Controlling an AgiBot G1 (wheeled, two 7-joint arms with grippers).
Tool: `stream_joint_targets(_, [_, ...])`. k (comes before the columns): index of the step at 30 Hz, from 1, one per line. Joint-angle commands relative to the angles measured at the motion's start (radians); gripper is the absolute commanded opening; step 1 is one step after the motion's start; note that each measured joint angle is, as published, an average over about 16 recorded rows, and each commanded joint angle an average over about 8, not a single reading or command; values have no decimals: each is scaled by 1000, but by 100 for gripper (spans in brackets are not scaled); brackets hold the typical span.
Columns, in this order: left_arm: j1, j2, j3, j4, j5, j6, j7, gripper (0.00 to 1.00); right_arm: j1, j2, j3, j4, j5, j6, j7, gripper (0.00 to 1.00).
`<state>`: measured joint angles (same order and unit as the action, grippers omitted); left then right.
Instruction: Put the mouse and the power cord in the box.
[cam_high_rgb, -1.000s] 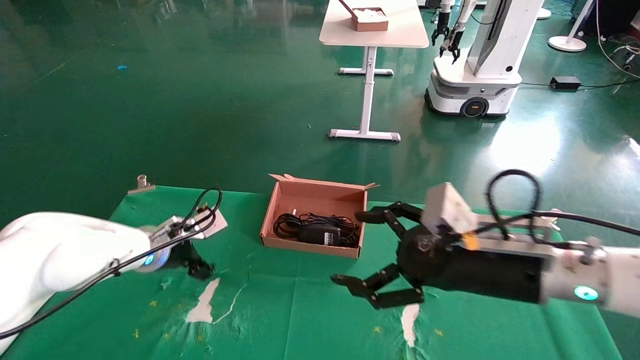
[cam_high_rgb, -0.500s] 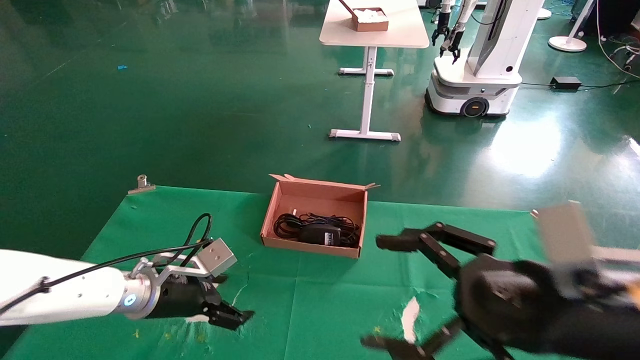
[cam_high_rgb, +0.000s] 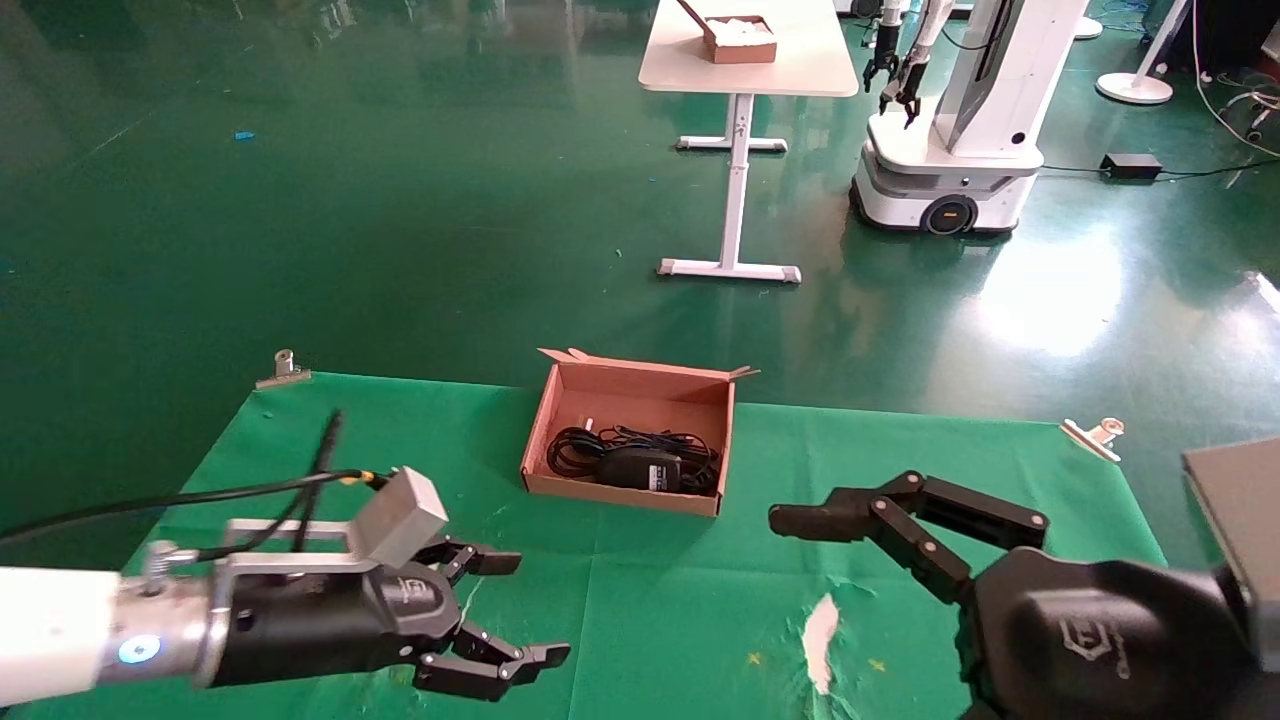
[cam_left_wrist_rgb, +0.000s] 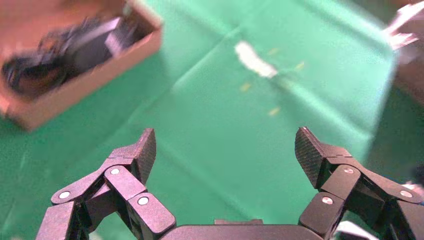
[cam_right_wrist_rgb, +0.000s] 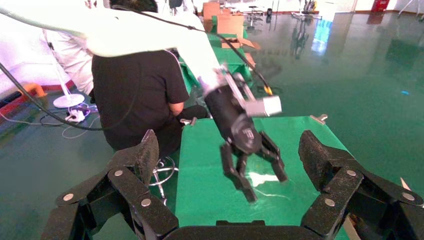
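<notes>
Both hands spread, left hand (cam_high_rgb: 520, 610), right hand (cam_high_rgb: 850, 600), power cord (cam_high_rgb: 630, 460) in box (cam_high_rgb: 540, 440)

The box (cam_high_rgb: 628, 437) sits at the far middle of the table (cam_high_rgb: 640, 610), with the power cord (cam_high_rgb: 634, 462) inside it. The left gripper (cam_high_rgb: 520, 612) lies near-left of the box, the right gripper (cam_high_rgb: 800, 522) near-right.

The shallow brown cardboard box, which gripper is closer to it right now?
Left. The right gripper sits off the shallow brown cardboard box's near right corner; the left gripper hangs nearer the box, left of it.
</notes>
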<state>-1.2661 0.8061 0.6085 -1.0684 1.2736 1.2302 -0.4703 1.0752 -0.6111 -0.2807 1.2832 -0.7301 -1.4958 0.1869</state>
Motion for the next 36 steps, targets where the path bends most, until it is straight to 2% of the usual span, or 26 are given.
stream_joint_targets(1, [21, -22, -37, -24, -61, 30, 32, 100, 0, 0, 0, 0, 0, 0, 0, 100])
stream_joint_targets(13, [149, -152, -256, -168, -423, 207, 220, 100, 0, 0, -1, 0, 1, 0, -1, 100])
stream_joint_targets(19, [197, -201, -340, -223, -564, 274, 287, 100, -1, 1, -1, 1, 3, 0, -1, 100])
stream_joint_targets(23, [210, -214, -362, -237, -604, 292, 301, 100, -1, 2, 0, 1, 4, -1, -1, 100])
stream_joint_targets(36, [198, -201, -340, -223, -563, 274, 287, 100, -1, 1, -1, 0, 2, 0, -1, 100])
